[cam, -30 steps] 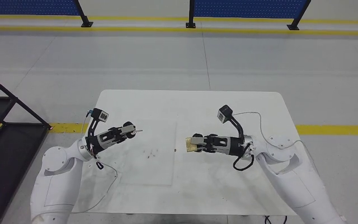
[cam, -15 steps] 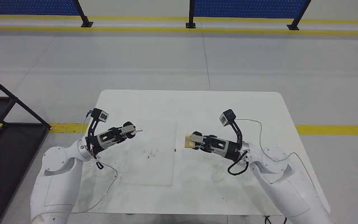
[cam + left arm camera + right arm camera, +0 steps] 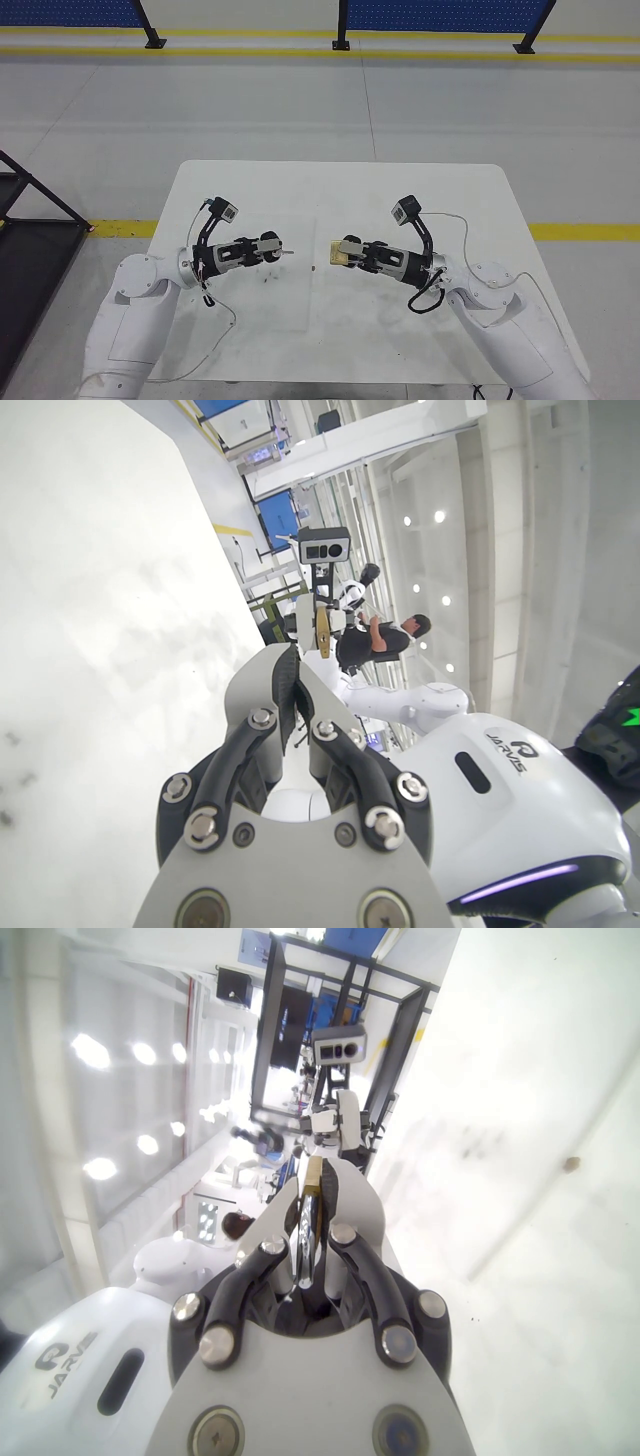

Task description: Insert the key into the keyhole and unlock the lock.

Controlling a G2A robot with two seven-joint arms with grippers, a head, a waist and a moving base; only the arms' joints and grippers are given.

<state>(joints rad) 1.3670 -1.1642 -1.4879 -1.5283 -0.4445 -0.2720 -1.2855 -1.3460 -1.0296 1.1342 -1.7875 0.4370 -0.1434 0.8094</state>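
The left gripper is pinching the key between tightly closed fingers, blade pointing toward the brass padlock. Across a gap, the right gripper is clamping that padlock by its shackle, apparently presenting its keyhole end for insertion

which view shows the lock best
Left wrist view: the lock faces that camera end-on, its brass end unblocked, held by the right gripper. The top view shows it as a small brass block in that gripper. In the right wrist view its thin edge and shackle sit between the fingers.
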